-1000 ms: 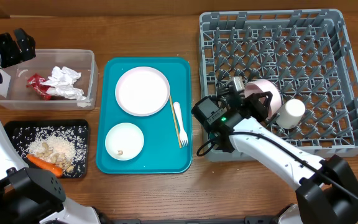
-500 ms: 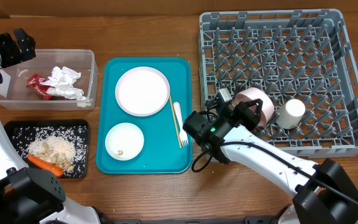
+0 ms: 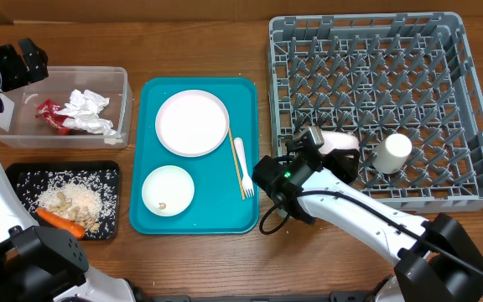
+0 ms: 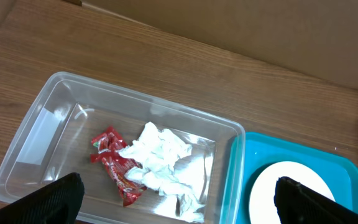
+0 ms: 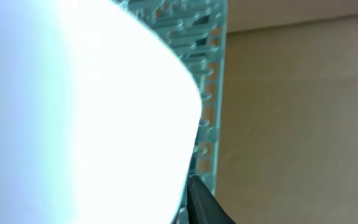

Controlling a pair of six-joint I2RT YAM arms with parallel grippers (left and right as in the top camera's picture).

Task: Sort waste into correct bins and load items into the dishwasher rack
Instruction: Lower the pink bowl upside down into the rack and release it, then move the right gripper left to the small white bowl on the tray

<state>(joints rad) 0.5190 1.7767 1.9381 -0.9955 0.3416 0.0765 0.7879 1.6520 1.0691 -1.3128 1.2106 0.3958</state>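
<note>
My right gripper (image 3: 339,156) is slightly open at the rim of the pale pink bowl (image 3: 340,141), which stands on edge among the pegs at the front left of the grey dishwasher rack (image 3: 376,50). In the right wrist view the bowl (image 5: 73,112) fills the left half of the frame, with one black finger (image 5: 207,205) against its edge. A white cup (image 3: 392,153) lies in the rack to the right. My left gripper (image 4: 179,196) hangs open above the clear tub (image 4: 36,124), which holds a red wrapper (image 4: 114,162) and napkins (image 4: 160,155). The plate (image 3: 192,122), small white bowl (image 3: 168,190), fork (image 3: 242,168) and wooden stick (image 3: 236,164) lie on the teal tray.
The teal tray (image 3: 199,220) sits between the bins and the rack. At the front left, the black tray (image 3: 23,172) holds rice and crumbs (image 3: 74,197) and a carrot (image 3: 59,221). My right arm crosses the table in front of the rack.
My right gripper has shifted toward the front and brought the pink bowl, already standing on edge, lower among the rack's pegs. The left arm has stayed still.
</note>
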